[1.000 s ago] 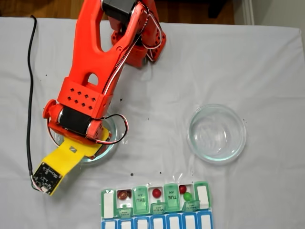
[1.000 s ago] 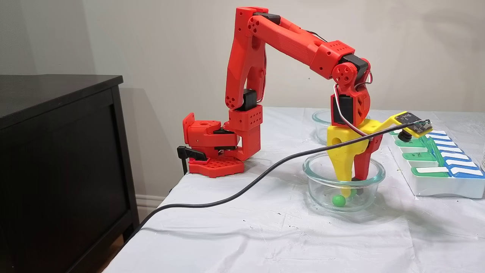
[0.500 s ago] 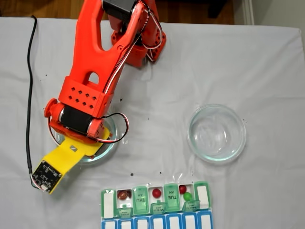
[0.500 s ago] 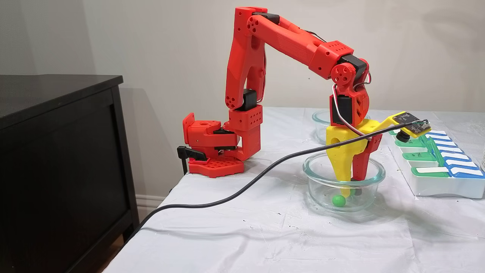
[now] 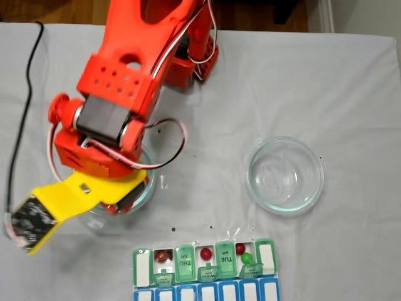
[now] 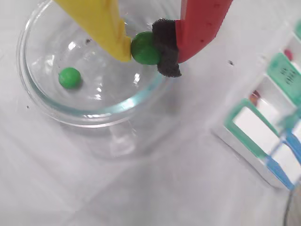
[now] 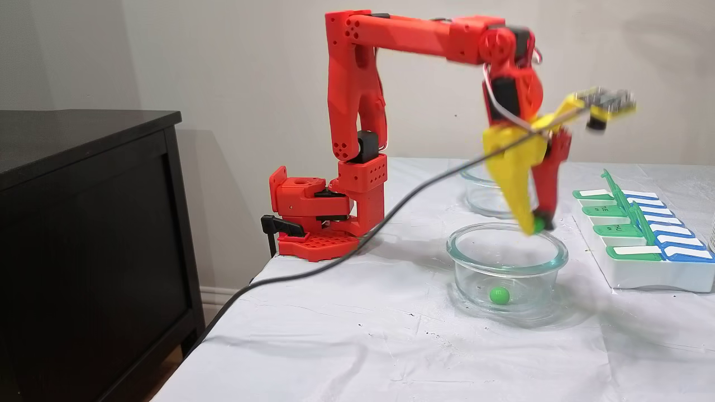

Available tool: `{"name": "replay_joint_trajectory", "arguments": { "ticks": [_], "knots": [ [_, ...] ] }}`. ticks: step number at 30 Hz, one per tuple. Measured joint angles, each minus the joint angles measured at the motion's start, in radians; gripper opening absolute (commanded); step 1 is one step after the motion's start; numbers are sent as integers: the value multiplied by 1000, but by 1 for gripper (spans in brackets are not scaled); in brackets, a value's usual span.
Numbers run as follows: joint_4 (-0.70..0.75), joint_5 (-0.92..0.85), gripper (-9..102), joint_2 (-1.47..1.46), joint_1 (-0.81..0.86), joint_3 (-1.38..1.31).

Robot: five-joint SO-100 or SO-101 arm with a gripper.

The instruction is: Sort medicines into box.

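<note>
The gripper (image 6: 149,47) is clamped on 1 green ball (image 6: 145,48), pinched between its yellow finger (image 6: 101,23) and the black pad (image 6: 165,47) of its red finger (image 6: 200,26). In a fixed view the gripper (image 7: 535,226) hangs just above the rim of a round glass dish (image 7: 505,259), tips pointing down. 1 more green ball (image 7: 499,295) lies on the floor of that dish, apart from the tips.

The pill organizer (image 5: 205,271) sits at the table's near edge in a fixed view, some of its green lids (image 5: 183,262) standing open. 2 dark red balls rest in the compartment left of the THU lid, 1 red ball (image 5: 205,253) between the THU and TUE lids, and 1 red ball (image 5: 240,249) touching 1 green ball (image 5: 247,258) in the compartment right of TUE.

A second glass dish (image 5: 285,175) stands toward the table's right side, above the organizer. A black cable (image 7: 363,243) trails off the table's left edge.
</note>
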Motion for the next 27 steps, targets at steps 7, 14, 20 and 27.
{"name": "replay_joint_trajectory", "arguments": {
  "ticks": [7,14,20,27],
  "knots": [
    [-100,410,0,8,-204,-32],
    [-146,681,0,-71,-365,34],
    [-247,749,0,-156,-387,57],
    [-339,795,0,-232,-387,57]
  ]
}}
